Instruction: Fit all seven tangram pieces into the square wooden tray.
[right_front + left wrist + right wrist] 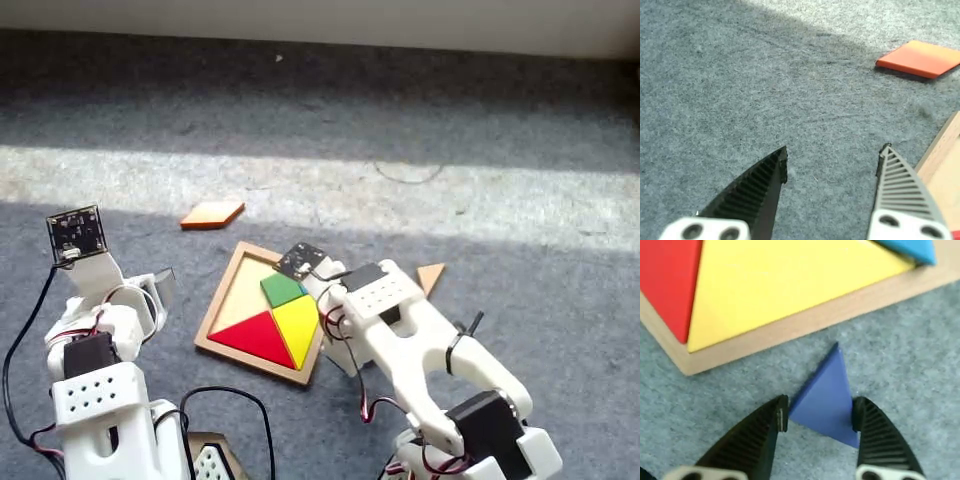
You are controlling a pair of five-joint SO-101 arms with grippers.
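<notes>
Two pincers: the right pincer (820,412) is closing on the blue triangle (826,382) at lower centre, beside the tray (805,322); the left pincer (835,148) hangs spread above the surface (740,75).

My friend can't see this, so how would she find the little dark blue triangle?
Find the square wooden tray on the grey carpet. Just outside its rim, by the yellow triangle, lies the dark blue triangle, with the right claw closing on its sides. It is the only blue piece outside the tray.
</notes>
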